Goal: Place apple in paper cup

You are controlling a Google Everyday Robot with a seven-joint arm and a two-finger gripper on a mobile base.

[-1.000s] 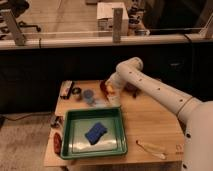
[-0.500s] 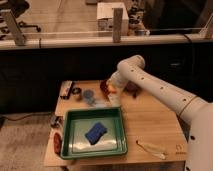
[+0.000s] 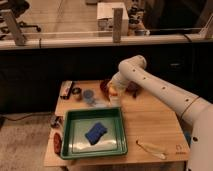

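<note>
My gripper (image 3: 113, 93) hangs at the back middle of the wooden table, at the end of the white arm that reaches in from the right. It is shut on the apple (image 3: 114, 90), a small orange-yellow fruit that shows at its tip. The paper cup (image 3: 114, 102), short and whitish, stands right under the gripper, just behind the green tray's back right corner. The gripper partly hides the cup's mouth. I cannot tell whether the apple touches the cup.
A grey-blue cup (image 3: 89, 95) stands left of the gripper. A dark red bowl (image 3: 104, 85) is behind it. A green tray (image 3: 72, 131) holds a blue sponge (image 3: 96, 132). A pale peel-like thing (image 3: 151, 147) lies front right. A red object (image 3: 57, 142) lies at the left edge.
My gripper has moved only a little sideways with the apple, still beside the red bowl and above the paper cup.
</note>
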